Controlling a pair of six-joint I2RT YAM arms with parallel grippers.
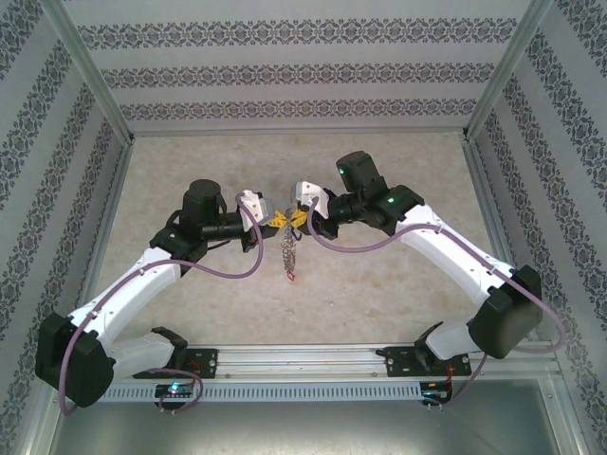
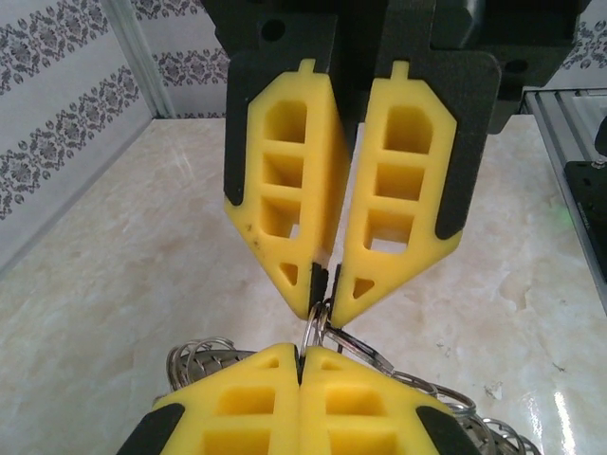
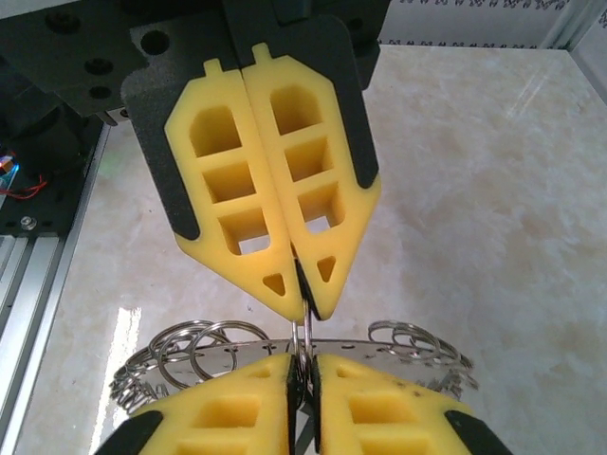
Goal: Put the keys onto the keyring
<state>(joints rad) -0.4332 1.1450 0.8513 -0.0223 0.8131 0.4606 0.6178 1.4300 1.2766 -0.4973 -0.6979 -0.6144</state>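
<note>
The left jaws are clenched on a thin wire loop of the keyring (image 3: 201, 343). The right jaws face them tip to tip, pinched almost together on the same metal from the other side. The keyring hangs between the two above the middle of the desk (image 1: 408, 171), and in the wrist views its linked rings fan out to either side. A string of links drops below the jaws with a red-tagged key (image 1: 291, 277) at its low end; whether the key touches the desk cannot be told.

The step in hand looks like working a key along the wire. It calls for one side to hold firm while the other shifts in small moves, so the fine loop neither twists nor slips free. Open desk lies all round the meeting point. The patterned walls (image 1: 57, 152) and the near rail (image 1: 313, 357) are well apart from it, so both arms have room to swing.
</note>
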